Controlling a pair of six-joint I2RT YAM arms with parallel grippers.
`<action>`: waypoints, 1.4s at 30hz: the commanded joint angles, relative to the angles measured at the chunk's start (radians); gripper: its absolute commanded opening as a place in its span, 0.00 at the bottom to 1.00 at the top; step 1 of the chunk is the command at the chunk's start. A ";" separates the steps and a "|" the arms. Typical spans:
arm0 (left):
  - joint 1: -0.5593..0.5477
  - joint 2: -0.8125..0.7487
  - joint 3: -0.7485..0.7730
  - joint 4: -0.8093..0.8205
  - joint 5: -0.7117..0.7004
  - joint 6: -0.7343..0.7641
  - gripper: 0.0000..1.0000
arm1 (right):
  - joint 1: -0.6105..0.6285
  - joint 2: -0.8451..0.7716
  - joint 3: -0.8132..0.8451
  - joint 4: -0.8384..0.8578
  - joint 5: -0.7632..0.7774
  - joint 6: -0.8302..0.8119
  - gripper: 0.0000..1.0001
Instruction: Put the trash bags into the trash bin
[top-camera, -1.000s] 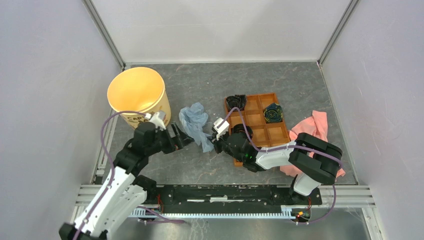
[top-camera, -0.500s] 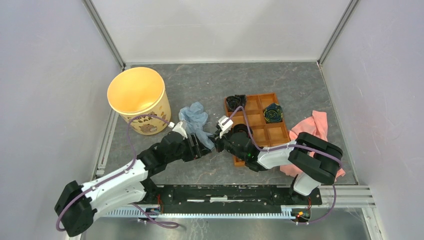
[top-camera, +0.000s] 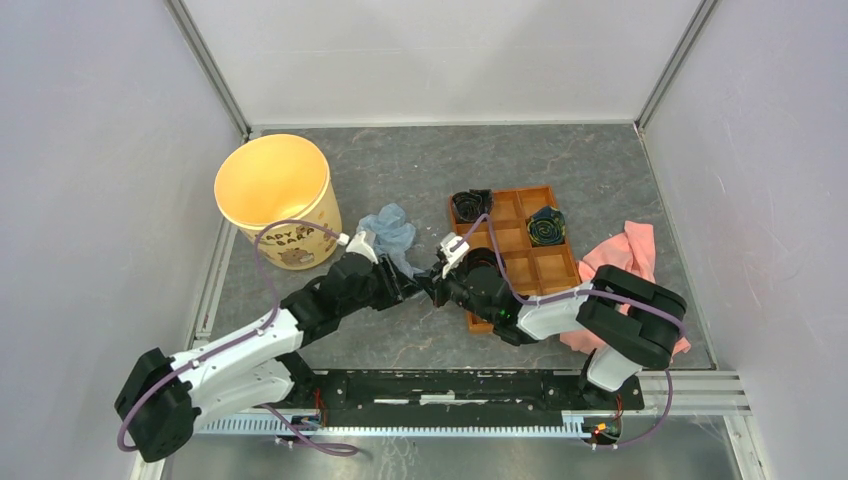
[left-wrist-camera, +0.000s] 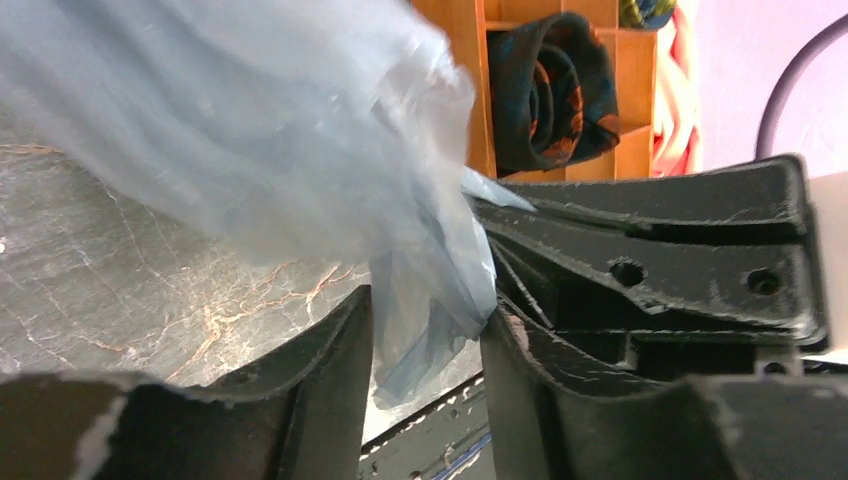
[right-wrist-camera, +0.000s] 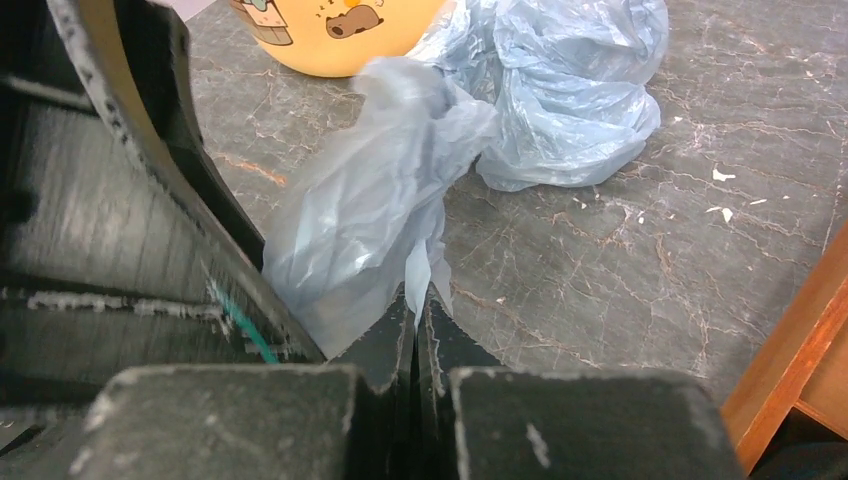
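The right fingers (right-wrist-camera: 392, 352) are pressing tightly together and pinching a thin flap of the trash bag (right-wrist-camera: 560, 90), a translucent pale blue-grey plastic one. They are holding that flap up in a crumpled peak while the bulk of the bag is lying bunched on the grey marbled tabletop (right-wrist-camera: 620, 250). The left fingers (left-wrist-camera: 320, 385) are standing spread apart with a hanging fold of the same bag sitting in the gap between them; the plastic is brushing the inner face of one finger, but the pair is not clamping it. Seen from above, the left arm (top-camera: 240, 350) is stretching in low from the near left corner and the right arm (top-camera: 560, 305) is folding back from the near right, their tips nearly meeting at the near edge of the bag. The trash bin (top-camera: 272, 190), a round cream-yellow bucket with brown lettering and cartoon animals on its side, is standing upright at the far left, just beside the bag, which is lying wholly outside it. To the right of the bag an orange compartment tray (top-camera: 540, 265) is sitting flat, carrying a dark rolled fabric bundle (top-camera: 472, 205) in its far left compartment and a second bundle (top-camera: 546, 226) in a compartment further right. The right arm is crossing over the tray's near left part. A pink cloth (top-camera: 628, 250) is lying crumpled against the tray's right side, partly under the right arm.
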 joint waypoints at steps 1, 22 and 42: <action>-0.006 -0.056 0.071 -0.080 -0.110 -0.008 0.39 | 0.000 -0.039 -0.015 0.058 -0.012 0.008 0.00; -0.005 -0.174 0.692 -0.571 -0.408 0.326 0.03 | -0.167 -0.279 0.596 -1.068 0.167 -0.197 0.00; -0.005 -0.377 0.448 -0.495 -0.303 0.239 0.02 | -0.074 -0.524 0.268 -0.649 -0.026 -0.229 0.01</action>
